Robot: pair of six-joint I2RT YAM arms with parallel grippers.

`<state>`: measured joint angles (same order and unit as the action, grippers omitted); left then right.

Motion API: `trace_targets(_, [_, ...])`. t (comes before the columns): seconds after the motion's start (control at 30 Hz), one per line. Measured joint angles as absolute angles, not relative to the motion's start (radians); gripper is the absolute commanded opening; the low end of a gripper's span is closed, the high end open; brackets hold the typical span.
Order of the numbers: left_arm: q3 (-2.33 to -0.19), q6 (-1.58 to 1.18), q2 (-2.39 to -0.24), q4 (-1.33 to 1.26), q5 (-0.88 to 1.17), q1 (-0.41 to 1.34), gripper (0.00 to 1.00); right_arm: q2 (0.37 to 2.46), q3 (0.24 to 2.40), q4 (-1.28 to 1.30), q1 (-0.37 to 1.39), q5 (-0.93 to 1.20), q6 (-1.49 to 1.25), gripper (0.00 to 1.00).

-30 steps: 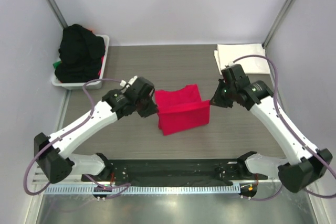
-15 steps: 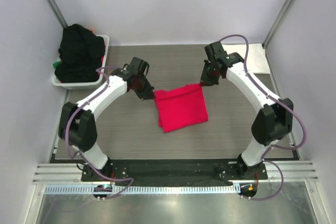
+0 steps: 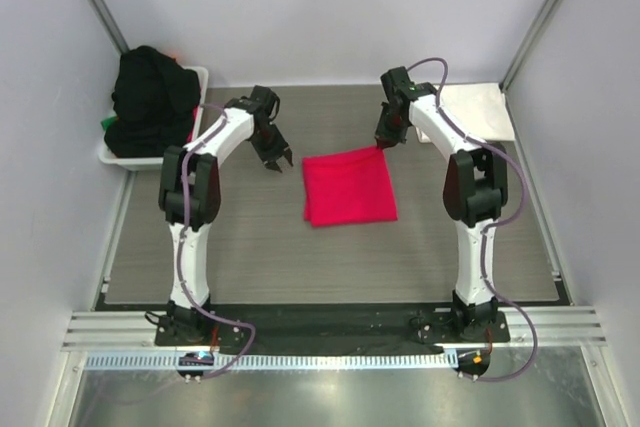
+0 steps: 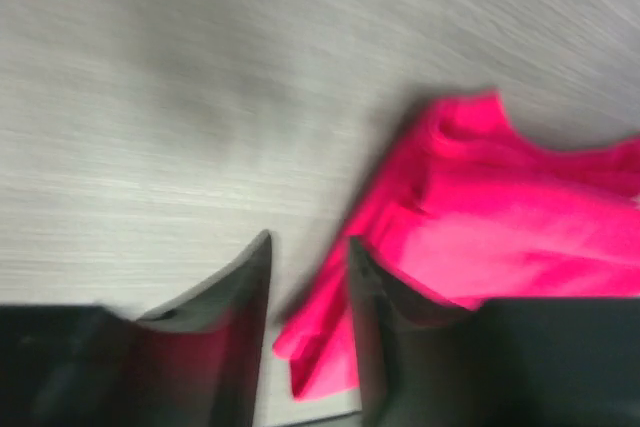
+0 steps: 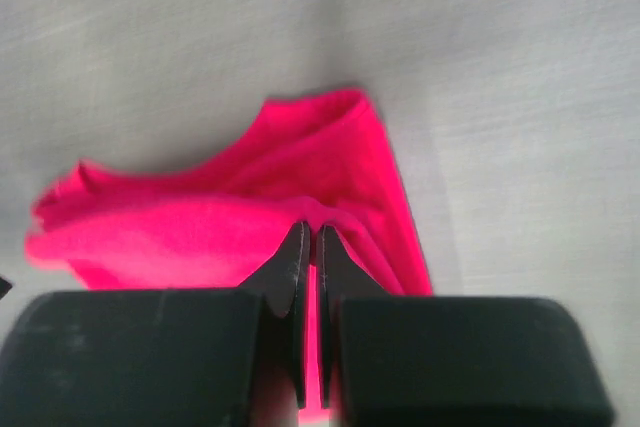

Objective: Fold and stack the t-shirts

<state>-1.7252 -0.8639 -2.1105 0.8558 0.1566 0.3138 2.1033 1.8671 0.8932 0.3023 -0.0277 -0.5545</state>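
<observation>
Grey wood-grain desk (image 3: 250, 247) fills the floor of the cell, walled in pale panels on three sides. At its far left corner stands a white slotted basket (image 3: 140, 160), heaped above its rim with black t-shirts (image 3: 148, 97); a scrap of green cloth (image 3: 106, 125) shows at the basket's left edge.

Near the middle of the desk lies the pinkish-red t-shirt (image 3: 350, 189), folded into a rough square and lying flat, except at its far right corner. It is well apart from the basket. At the far right corner of the desk, the white t-shirt (image 3: 478, 107) sits as a neat rectangle, partly behind the right arm.

Both arms reach far out from their bases toward the back of the desk. The right pincer (image 3: 386, 140) is at the far right corner of the red shirt. In the right wrist view, the right pincer (image 5: 310, 237) has its fingers drawn together to a thin slit. A raised fold of the red shirt (image 5: 250, 207) is pinched between them, and red shows down the slit.

The left pincer (image 3: 278, 159) hangs just beside the shirt's far left corner, apart from the cloth in the top view. In the blurred left wrist view, the left pincer (image 4: 308, 252) is parted by a narrow gap with nothing between the tips. The red shirt (image 4: 500, 207) lies on the desk beyond and to the right of the fingers.
</observation>
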Motion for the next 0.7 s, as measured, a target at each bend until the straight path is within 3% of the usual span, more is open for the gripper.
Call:
trace_targets(0.07, [-1.866, -0.836, -2.21, 0.914, 0.156, 0.29, 0.59, 2.178, 1.947, 0.9, 0.278, -0.03, -0.562, 0.54])
trace_targets(0.13, [-2.062, -0.81, -2.329, 0.964, 0.158, 0.269, 0.59, 2.257, 2.039, 0.902, 0.252, -0.023, -0.57, 0.92])
trace_targets(0.17, [-2.188, -0.8, -2.394, 1.023, 0.158, 0.262, 0.59, 2.291, 2.081, 0.901, 0.244, -0.012, -0.571, 0.96])
trace_targets(0.23, [-2.355, -0.78, -2.468, 1.064, 0.15, 0.252, 0.6, 2.323, 2.123, 0.893, 0.226, -0.004, -0.555, 1.0])
trace_targets(0.3, [-2.334, -0.775, -2.431, 1.088, 0.134, 0.247, 0.6, 2.316, 2.122, 0.905, 0.216, -0.004, -0.55, 1.0])
trace_targets(0.43, [-1.972, -0.783, -2.147, 1.027, 0.113, 0.266, 0.59, 2.163, 1.944, 0.85, 0.219, -0.01, -0.543, 0.99])
trace_targets(0.53, [-1.765, -0.793, -1.931, 0.984, 0.114, 0.302, 0.58, 1.92, 1.673, 0.768, 0.233, 0.055, -0.544, 0.96])
trace_targets(0.7, [-1.549, -0.816, -1.733, 0.809, 0.16, 0.42, 0.56, 1.611, 1.349, 0.623, 0.256, 0.218, -0.551, 0.82])
